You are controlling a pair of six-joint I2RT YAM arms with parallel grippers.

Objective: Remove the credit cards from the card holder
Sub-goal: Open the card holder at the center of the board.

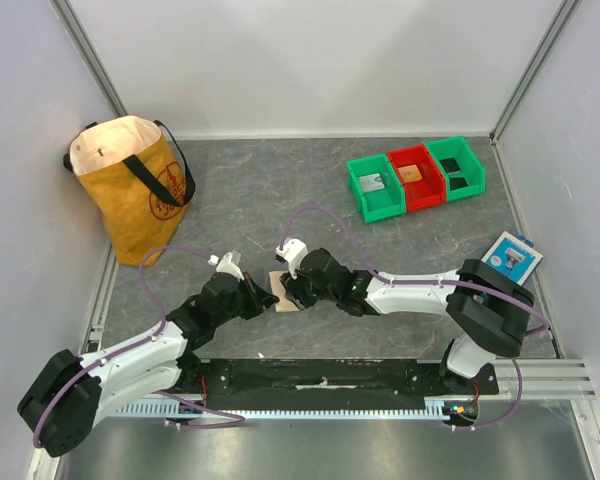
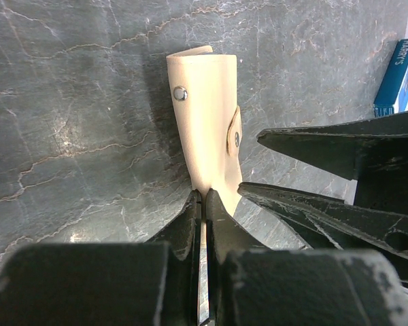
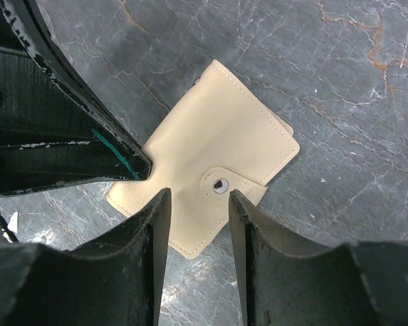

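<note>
Left gripper (image 2: 202, 198) pinches closed card holder (image 2: 205, 115); right gripper (image 3: 198, 197) parted

The top external camera is looking down from above and behind the arm bases, taking in the whole counter (image 1: 280, 190) from far off (the side walls and back corners are falling inside its field). The left wrist camera is sitting on the left hand (image 2: 202, 198), facing forward along its fingers, low and very close to the counter surface. The right wrist camera is sitting on the right hand (image 3: 197, 197), pointing steeply down at close range. All three views are sharing one patch, the card holder (image 3: 217, 149) near the counter's front centre. Each wrist view is also catching the other hand's fingers.
</note>
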